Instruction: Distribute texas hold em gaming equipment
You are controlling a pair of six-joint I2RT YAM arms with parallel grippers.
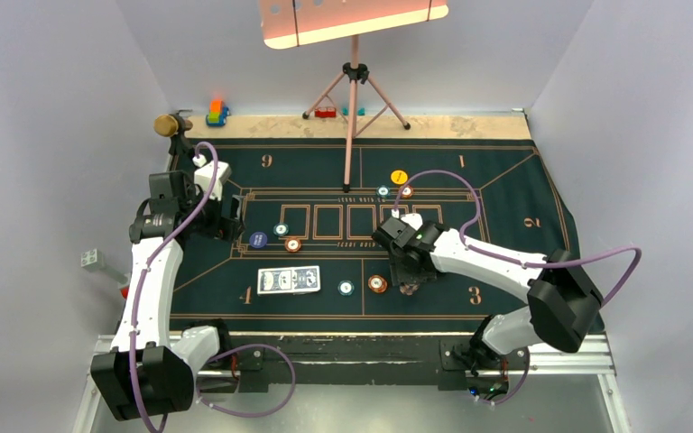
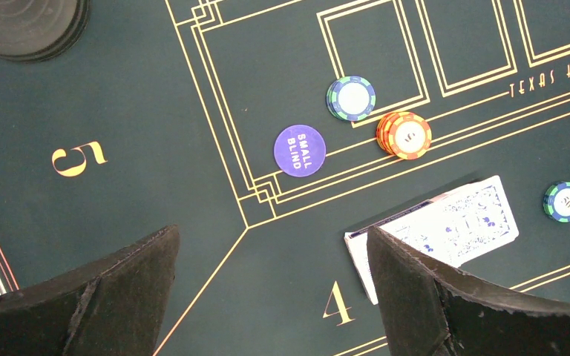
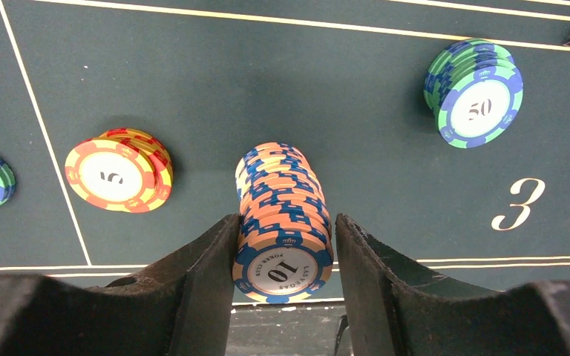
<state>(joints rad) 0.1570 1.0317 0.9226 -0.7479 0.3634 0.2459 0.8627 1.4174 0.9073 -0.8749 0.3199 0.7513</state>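
Green felt (image 3: 193, 89) fills your right wrist view; at bottom centre the chip stack (image 3: 282, 200) stands upright inside your right gripper (image 3: 286, 222), fingers hugging both sides, grip uncertain; your left gripper (image 2: 271, 233) gapes wide.

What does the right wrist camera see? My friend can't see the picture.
The right hand squeezes a stack of orange-and-blue 10 chips on green felt. An orange 5 stack sits left, a green 50 stack right.

The card deck (image 2: 460, 222) is partly hidden behind the left claw (image 2: 271, 236).
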